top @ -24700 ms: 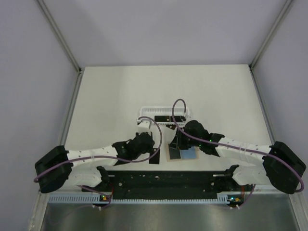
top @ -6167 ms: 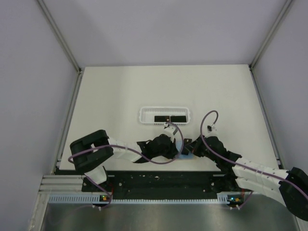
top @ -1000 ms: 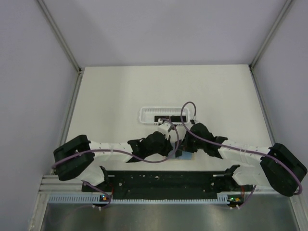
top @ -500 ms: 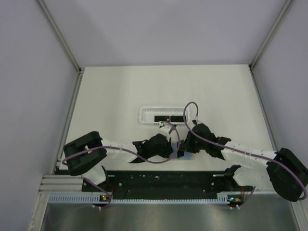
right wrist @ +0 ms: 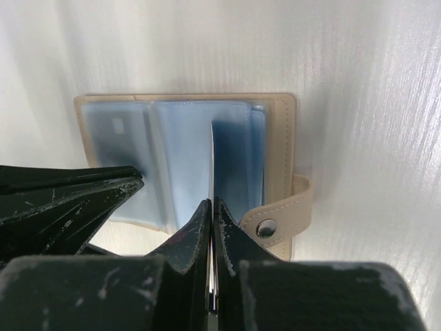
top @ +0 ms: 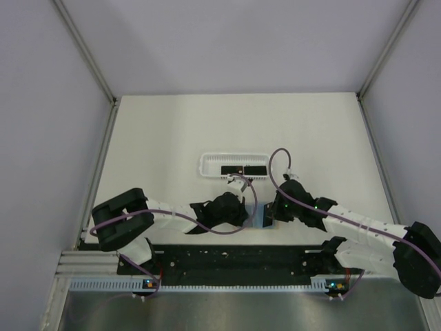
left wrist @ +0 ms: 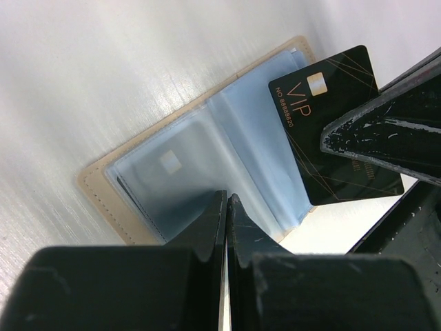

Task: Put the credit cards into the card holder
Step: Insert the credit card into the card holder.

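The left arm's fingers [left wrist: 215, 227], pressed together, bear down on a blue plastic sleeve [left wrist: 162, 183] of the open tan card holder [left wrist: 207, 145], seemingly pinning it to the surface [left wrist: 83, 69]. The right fingers [right wrist: 196, 238] pinch a thin black credit card [left wrist: 331, 124] edge-on above the sleeves, ready to slide in.

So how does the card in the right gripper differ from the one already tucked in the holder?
The held card is bare, its black face and gold VIP lettering sharp; the sleeved card is a greyish blur behind blue plastic. The held card is pinched by the right gripper, outside any pocket; the sleeved card lies flat in the card holder. Both show a pale chip.
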You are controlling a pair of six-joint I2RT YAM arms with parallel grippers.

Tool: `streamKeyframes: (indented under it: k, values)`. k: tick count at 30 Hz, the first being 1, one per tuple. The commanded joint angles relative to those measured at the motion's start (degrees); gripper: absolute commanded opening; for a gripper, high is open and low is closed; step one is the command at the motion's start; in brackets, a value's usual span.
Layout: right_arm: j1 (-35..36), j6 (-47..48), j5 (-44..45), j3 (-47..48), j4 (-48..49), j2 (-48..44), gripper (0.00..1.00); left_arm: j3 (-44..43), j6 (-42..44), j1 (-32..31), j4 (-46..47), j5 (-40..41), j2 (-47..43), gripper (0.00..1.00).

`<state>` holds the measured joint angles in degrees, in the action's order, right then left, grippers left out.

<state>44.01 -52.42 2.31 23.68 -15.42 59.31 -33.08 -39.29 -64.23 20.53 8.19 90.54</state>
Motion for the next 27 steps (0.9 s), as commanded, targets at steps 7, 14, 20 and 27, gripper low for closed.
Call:
streamKeyframes:
  k: [7, 14, 20, 27]
  values:
    - [-0.2, 2.9, 9.4, 5.3, -11.6, -0.4, 0.00, 2.3, -0.2, -0.1, -3.7, 1.4, 0.3, 0.00]
    - [-0.2, 5.9, 5.4, 4.9, -4.0, -8.0, 0.00, 2.4, 0.7, -0.1, -4.5, 1.7, -3.4, 0.00]
    - [-0.2, 7.1, -2.1, 1.7, 7.6, -8.7, 0.00, 2.6, 1.6, -0.1, -6.3, 2.6, -9.1, 0.00]
    - [-0.2, 7.1, -10.5, -0.5, 18.1, -1.0, 0.00, 4.2, 1.8, -0.1, -8.3, 4.6, -14.1, 0.00]
